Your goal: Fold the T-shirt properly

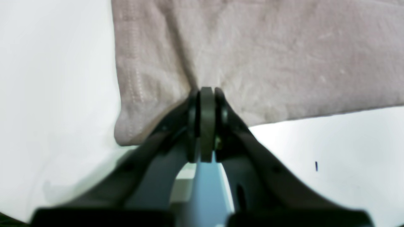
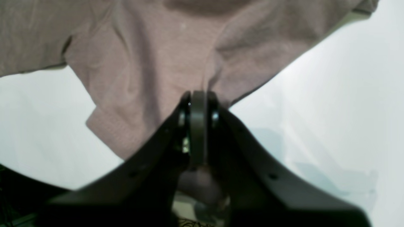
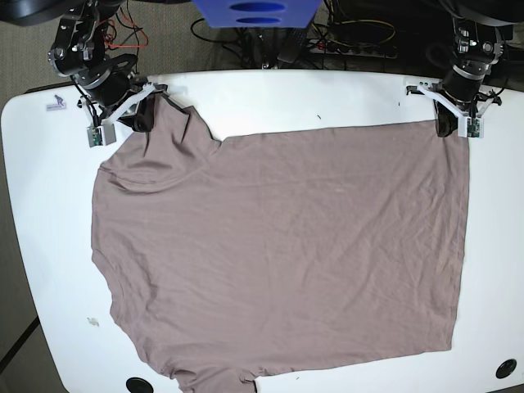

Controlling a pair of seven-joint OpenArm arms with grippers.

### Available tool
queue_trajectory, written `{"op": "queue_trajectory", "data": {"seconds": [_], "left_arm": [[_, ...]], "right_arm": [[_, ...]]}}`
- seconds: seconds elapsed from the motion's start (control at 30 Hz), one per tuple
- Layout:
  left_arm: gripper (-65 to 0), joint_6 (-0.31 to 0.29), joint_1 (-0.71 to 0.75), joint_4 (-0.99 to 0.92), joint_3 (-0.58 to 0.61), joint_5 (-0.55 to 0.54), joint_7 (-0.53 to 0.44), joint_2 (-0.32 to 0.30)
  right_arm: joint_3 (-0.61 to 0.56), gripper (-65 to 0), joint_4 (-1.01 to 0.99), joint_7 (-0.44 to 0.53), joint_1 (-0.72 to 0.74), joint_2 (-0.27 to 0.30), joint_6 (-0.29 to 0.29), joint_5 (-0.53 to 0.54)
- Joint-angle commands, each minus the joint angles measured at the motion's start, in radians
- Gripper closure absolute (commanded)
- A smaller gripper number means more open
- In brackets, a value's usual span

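Slippage was my worry: the plain taupe thin-fabric T-shirt (image 3: pixel 278 254) lay spread across the white table (image 3: pixel 24 205), each top corner pinched by the clenched left gripper (image 1: pixel 206 94) and right gripper (image 2: pixel 198 96), shallow bites that could pull free.

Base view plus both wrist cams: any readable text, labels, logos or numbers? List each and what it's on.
No text can be read in any view.
White table: a small grey mark or sticker near its far corner, too small to read.
T-shirt: plain, no print or visible tag.
Blue object beyond the table: dark oval shapes, no legible lettering.
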Motion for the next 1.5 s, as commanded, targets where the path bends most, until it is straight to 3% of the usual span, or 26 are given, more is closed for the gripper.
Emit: {"op": "queue_trajectory", "data": {"seconds": [0.0,0.07,0.33,0.67,0.93,1.2,1.27,1.47], "left_arm": [[-8.2,0.0,0.009,0.017,-0.015,-0.008,-0.012,-0.011],[-16.5,-0.003,0.0,0.012,-0.017,-0.005,-0.003,-0.012],[-30.0,-0.011,-0.042,0.048,-0.064,-0.023,0.04,-0.011],[-33.0,-0.012,-0.101,0.019,-0.187,-0.063,0.037,-0.011],[-33.9,-0.011,-0.131,-0.003,-0.196,-0.072,0.031,-0.015],[-30.6,-0.028,-0.082,0.014,-0.159,-0.057,0.021,-0.023],[-27.4,-0.072,-0.037,0.022,-0.15,-0.055,0.003,-0.016],[-26.0,-0.099,-0.014,0.008,-0.159,-0.056,-0.004,-0.01]], "right_arm": [[0.002,-0.5,0.01,-0.009,-0.005,0.005,0.001,0.0],[0.001,-0.3,0.008,-0.009,-0.007,0.008,0.007,-0.006],[0.004,-0.1,0.009,-0.015,-0.001,0.01,0.005,-0.008],[0.011,0.0,0.009,-0.016,0.0,0.011,0.009,-0.005],[0.021,0.0,0.012,-0.019,0.004,0.013,0.008,-0.005],[0.048,0.0,0.025,-0.038,0.01,0.016,0.009,-0.006],[0.064,0.0,0.021,-0.036,0.011,0.013,0.012,-0.007],[0.062,0.0,0.02,-0.042,0.008,0.012,0.016,-0.008]]}}
